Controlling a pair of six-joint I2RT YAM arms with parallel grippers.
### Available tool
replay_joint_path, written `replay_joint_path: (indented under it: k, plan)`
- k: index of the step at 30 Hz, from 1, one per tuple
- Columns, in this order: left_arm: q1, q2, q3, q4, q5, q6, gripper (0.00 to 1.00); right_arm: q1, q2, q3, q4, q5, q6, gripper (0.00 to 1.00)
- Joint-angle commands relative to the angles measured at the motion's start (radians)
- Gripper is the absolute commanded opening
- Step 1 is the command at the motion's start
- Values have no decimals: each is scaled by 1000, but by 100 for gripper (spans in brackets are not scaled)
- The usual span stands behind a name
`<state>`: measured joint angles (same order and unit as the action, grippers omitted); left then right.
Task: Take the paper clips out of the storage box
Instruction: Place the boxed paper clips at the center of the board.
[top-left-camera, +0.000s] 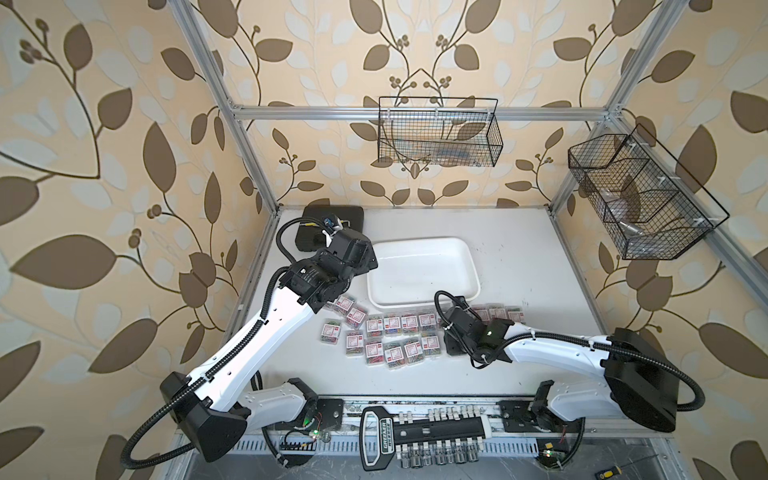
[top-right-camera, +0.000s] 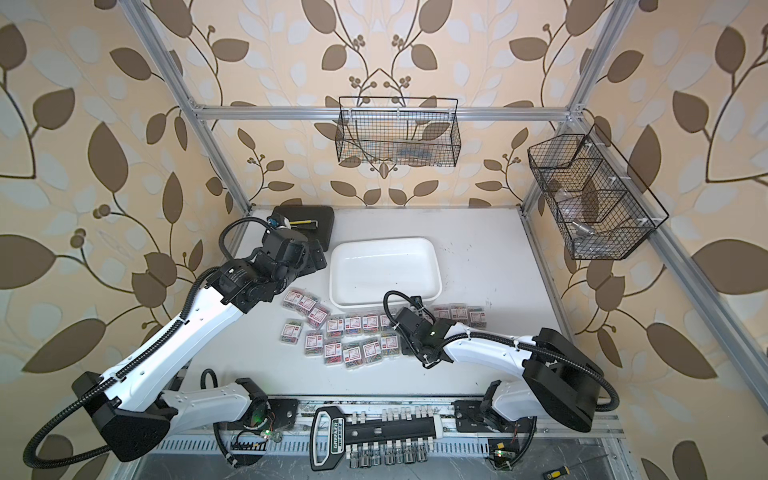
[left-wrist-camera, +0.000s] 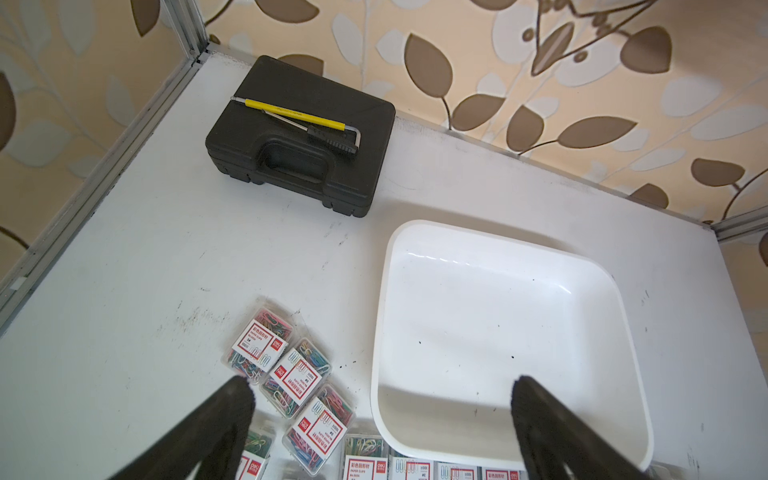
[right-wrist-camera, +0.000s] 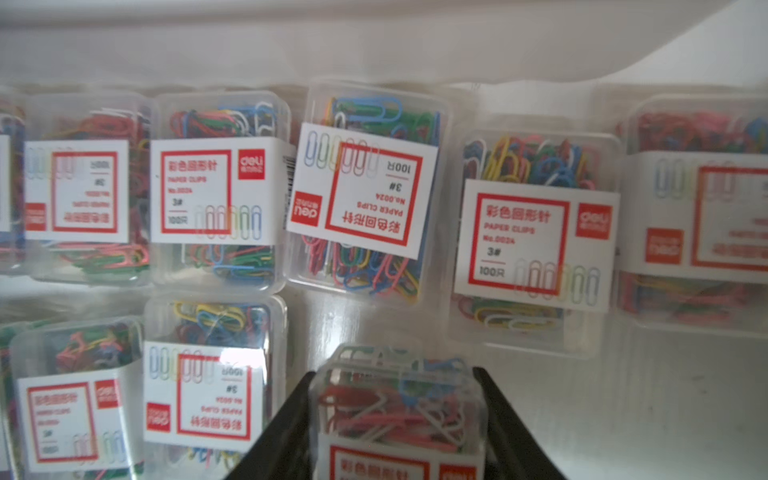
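Right gripper (right-wrist-camera: 394, 372): clenched on clip box (right-wrist-camera: 399, 415); lower flat, probably just off table (right-wrist-camera: 665, 395), before releasing; left gripper (left-wrist-camera: 380, 381): spread, empty.

Your two top views sit side by side high above the front edge, looking steeply down towards the back wall. Both top views take in the whole worktop (top-left-camera: 519, 257), both arms and the storage box (top-right-camera: 384, 270), with only a slight sideways shift between them. Your left wrist camera looks from middling height past the left claw (left-wrist-camera: 382, 382) at the storage box, the black case (left-wrist-camera: 299, 137) and some paper clips (left-wrist-camera: 297, 374). Your right wrist camera sits very low and close behind the right claw (right-wrist-camera: 394, 372), facing rows of paper clips. All four views share those rows.
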<state>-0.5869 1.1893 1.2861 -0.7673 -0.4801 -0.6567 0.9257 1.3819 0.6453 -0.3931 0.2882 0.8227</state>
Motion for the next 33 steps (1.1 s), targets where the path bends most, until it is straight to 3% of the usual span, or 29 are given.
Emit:
replay_joint_path:
  k: [1,13,18,24,29,33]
  plan:
    - [14,4,29,-3,-21,-6,99,4,23,-4,43,-17,17,52]
    - [15,10,38,-8,-24,7,99,1,35,14,56,-27,5,59]
    - [14,14,37,3,-21,3,99,-8,14,18,39,-29,-10,69]
    - [15,19,39,15,-47,11,99,-35,-96,24,-41,-3,-16,64]
    - [14,-11,-24,108,-88,72,99,-102,-245,73,-162,52,-27,65]
    - [15,-85,-146,250,-215,222,99,-252,-351,142,-265,139,-41,71]
